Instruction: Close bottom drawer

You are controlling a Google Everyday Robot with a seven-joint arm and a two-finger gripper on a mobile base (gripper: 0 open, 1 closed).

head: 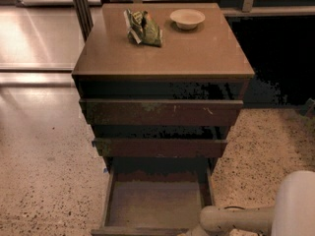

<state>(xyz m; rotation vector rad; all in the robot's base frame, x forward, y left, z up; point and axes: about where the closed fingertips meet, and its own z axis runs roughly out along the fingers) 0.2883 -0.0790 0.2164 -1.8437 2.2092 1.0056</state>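
Cabinet (167, 58): dark brown wood, three drawers stacked on its front face, standing on a speckled floor (49, 181).

Bottom drawer (156, 200): lowest on the cabinet front, pulled well out toward the camera. The shallow grey-brown tray is exposed and nothing shows inside it. Its front panel lies along the lower edge of the view and only the top lip of it shows. Drawer not closed.

Middle drawer front (160, 147): directly above the open tray, standing a little out from the cabinet body, with a dark gap above it.

Top drawer front (162, 112): widest of the three, just under the cabinet top, with light scratch marks toward its right side. It also stands slightly proud of the cabinet face.

On the cabinet top: a crumpled green snack bag (143, 27) at the rear, left of centre, and a small pale bowl (187, 18) at the rear, right of centre. The two are near each other but apart.

Robot arm (236, 219): white, rounded, coming in from the lower right of the cabinet front and lying roughly level, pointing left toward the open drawer.

Gripper (193, 230): at the front right corner of the bottom drawer, low against the edge of the view and mostly cut off there. Whether it touches the drawer front: cannot tell. Whether it is open or closed: cannot tell
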